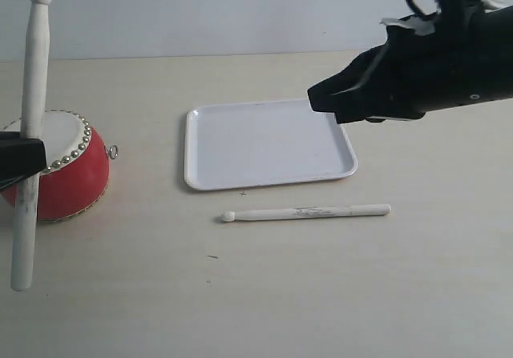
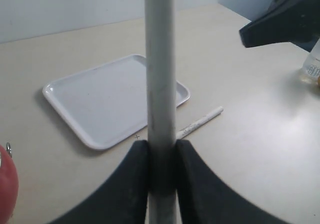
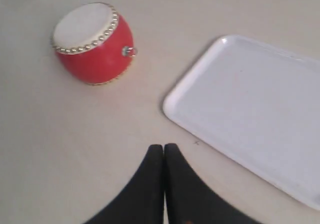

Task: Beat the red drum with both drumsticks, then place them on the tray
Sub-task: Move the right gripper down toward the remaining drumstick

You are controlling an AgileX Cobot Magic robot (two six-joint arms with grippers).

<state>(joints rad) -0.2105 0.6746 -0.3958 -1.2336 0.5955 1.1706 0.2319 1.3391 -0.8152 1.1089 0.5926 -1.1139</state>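
Far left, my left claw [image 2: 161, 151] grips a pale wooden drumstick [image 1: 32, 102] upright by the glossy red drum [image 1: 72, 178]; my right claw [image 3: 163, 156], shut and empty upper right, lacks the second drumstick [image 1: 309, 211] lying below the unfilled white plastic tray [image 1: 264, 142].

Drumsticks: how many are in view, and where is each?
2. The held drumstick stands upright, clamped in the left gripper near the red drum. The loose drumstick lies flat on the table beside the tray's long edge, not on it. None seems hidden.
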